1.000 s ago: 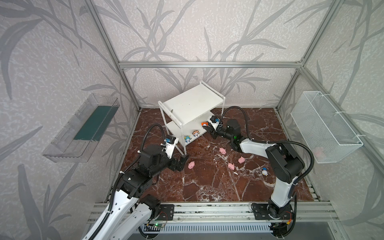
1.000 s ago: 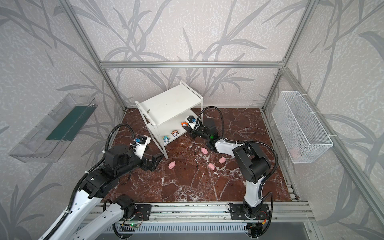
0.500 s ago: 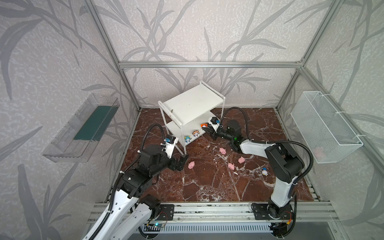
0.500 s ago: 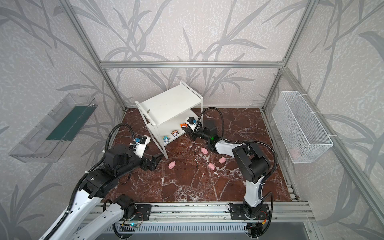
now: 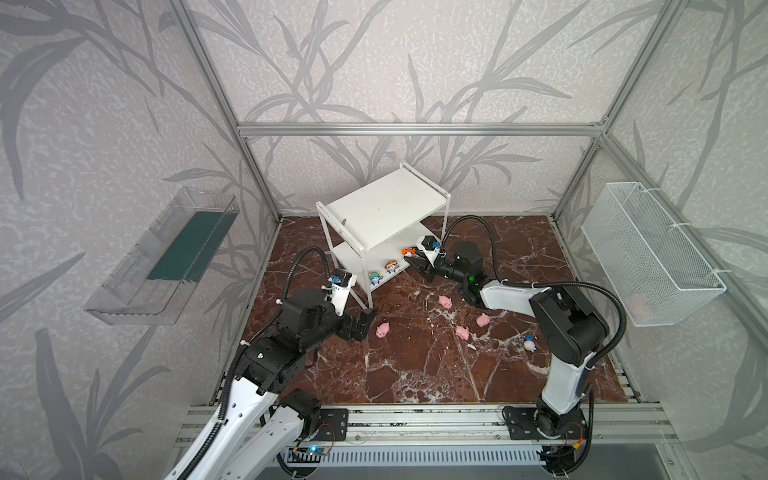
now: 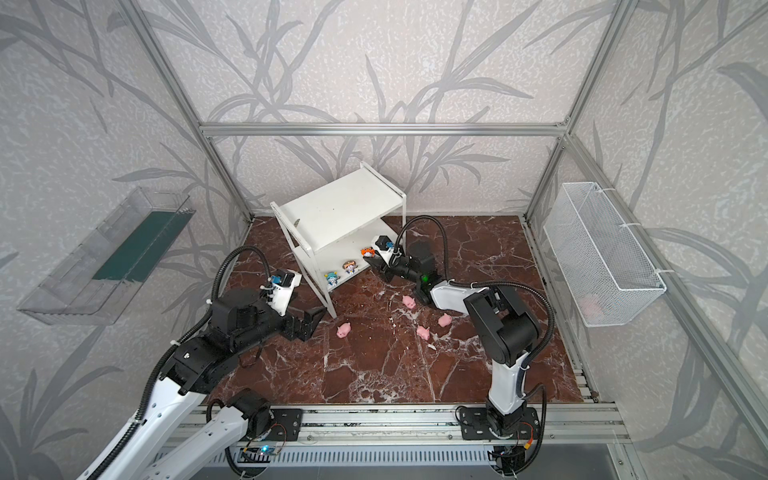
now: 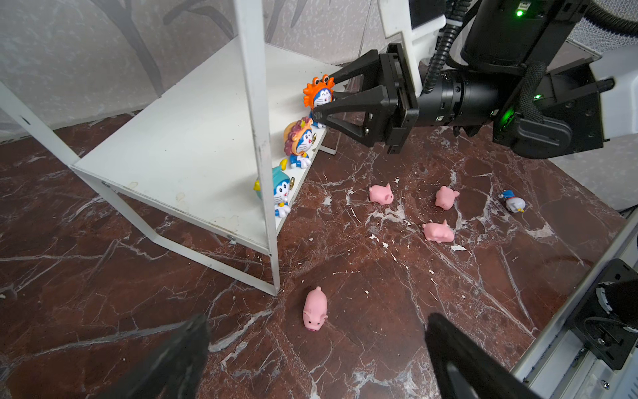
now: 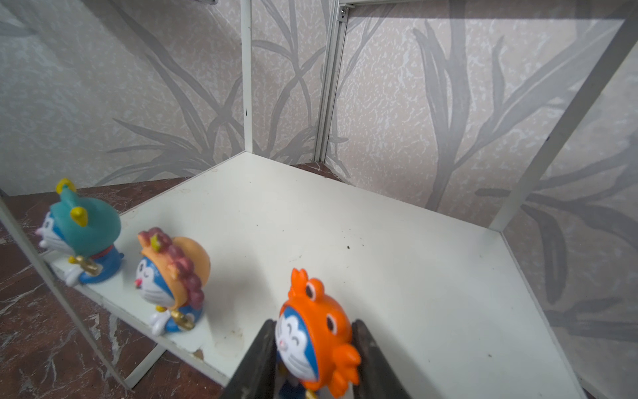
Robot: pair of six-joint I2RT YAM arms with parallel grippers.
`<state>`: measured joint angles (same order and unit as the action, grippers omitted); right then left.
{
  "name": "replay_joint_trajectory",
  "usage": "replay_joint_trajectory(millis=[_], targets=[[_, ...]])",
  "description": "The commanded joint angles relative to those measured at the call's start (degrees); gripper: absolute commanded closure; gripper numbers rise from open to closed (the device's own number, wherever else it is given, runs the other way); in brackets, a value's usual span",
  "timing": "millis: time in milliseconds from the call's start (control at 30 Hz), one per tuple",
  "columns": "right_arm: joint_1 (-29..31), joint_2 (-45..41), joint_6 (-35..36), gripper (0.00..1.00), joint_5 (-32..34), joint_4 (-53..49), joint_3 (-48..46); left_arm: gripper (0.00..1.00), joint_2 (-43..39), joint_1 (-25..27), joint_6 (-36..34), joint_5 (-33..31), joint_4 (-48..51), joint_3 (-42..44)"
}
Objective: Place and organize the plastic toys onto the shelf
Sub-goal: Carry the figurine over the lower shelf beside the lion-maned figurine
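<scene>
Shelf [image 8: 379,259]: crab figurine [image 8: 317,342] inside right gripper [image 8: 313,328]

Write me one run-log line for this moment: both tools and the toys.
left tool: open | right tool: around crab figurine on lower shelf board, grip unclear | floor: four pigs, blue-white figurine

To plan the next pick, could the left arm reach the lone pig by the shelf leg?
Probably yes: the open left gripper sits just short of that pig, with only bare floor between.
</scene>
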<state>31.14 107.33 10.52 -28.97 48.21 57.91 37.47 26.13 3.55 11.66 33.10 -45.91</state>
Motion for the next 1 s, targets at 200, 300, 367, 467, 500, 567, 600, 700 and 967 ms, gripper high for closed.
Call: replay_joint_trajectory(millis=[200, 300, 367, 467, 500, 567, 600, 700, 967], targets=[[-1.19, -2.89, -0.55, 0.53, 1.27, 1.45, -3.27, 0.01, -0.3, -0.29, -0.65, 0.29, -0.5, 0.53], [-1.54, -2.83, -0.95, 0.52, 1.46, 1.78, -3.47, 0.01, -0.3, -0.34, -0.65, 0.36, -0.58, 0.54], [-1.62, -2.87, -1.22, 0.51, 1.33, 2.14, -3.56, 0.01, -0.3, -0.3, -0.68, 0.29, -0.58, 0.54], [-1.73, -2.99, -1.24, 0.5, 1.27, 2.32, -3.68, 0.01, -0.28, -0.36, -0.66, 0.32, -0.58, 0.5], [-1.71, -3.09, -1.21, 0.49, 1.2, 2.25, -3.68, 0.01, -0.21, -0.38, -0.67, 0.3, -0.58, 0.48], [-1.74, -3.35, -1.28, 0.47, 1.18, 2.16, -3.73, 0.01, -0.21, -0.45, -0.68, 0.33, -0.58, 0.5], [-1.69, -3.57, -1.36, 0.46, 1.11, 2.09, -3.79, 0.01, -0.21, -0.43, -0.68, 0.33, -0.58, 0.54], [-1.8, -4.55, -3.21, 0.45, 0.87, -1.4, -2.51, 0.01, -0.21, -0.43, -0.65, 0.22, -0.58, 0.48], [-2.31, -6.16, -13.66, 0.45, 0.04, -17.14, 5.33, 0.01, -0.21, -0.47, -0.65, 0.43, -0.58, 0.48]])
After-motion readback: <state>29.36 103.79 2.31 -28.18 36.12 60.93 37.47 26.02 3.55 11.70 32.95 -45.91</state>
